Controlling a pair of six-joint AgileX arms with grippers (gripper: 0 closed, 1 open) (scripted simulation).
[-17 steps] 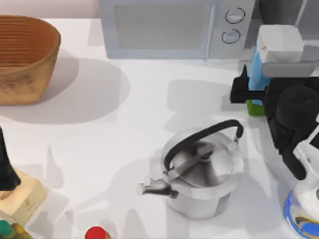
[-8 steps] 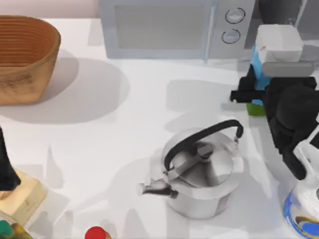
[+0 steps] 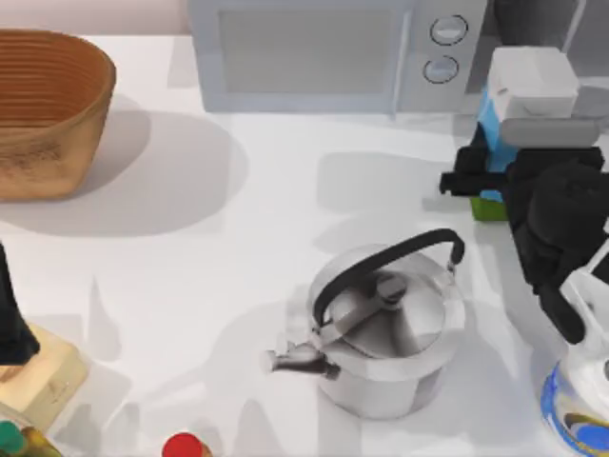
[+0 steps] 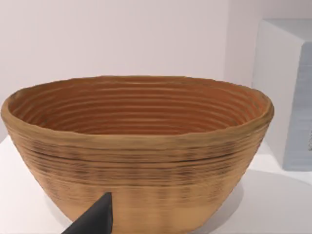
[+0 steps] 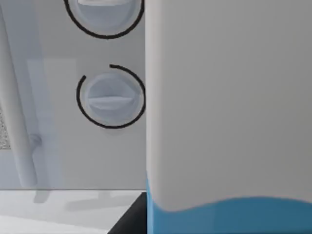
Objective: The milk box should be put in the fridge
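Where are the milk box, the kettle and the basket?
milk box [image 3: 531, 81], top view, white folded top.
kettle [image 3: 395, 319], top view, shiny lid.
basket [image 4: 141, 146], left wrist view, outer wall.

Overhead down onto the table [image 3: 238, 228]; wrist cameras level, close (right sharing the microwave [image 3: 333, 52]).

This place looks like a kitchen, drawn in simulation: at the top of the frame a grey microwave [image 3: 328, 52] with two round dials stands on a white counter [image 3: 190, 267]. A steel kettle [image 3: 381, 333] sits at the lower centre, a woven basket [image 3: 48, 109] at the upper left, and a milk box [image 3: 519, 105] at the upper right beside the black right gripper.
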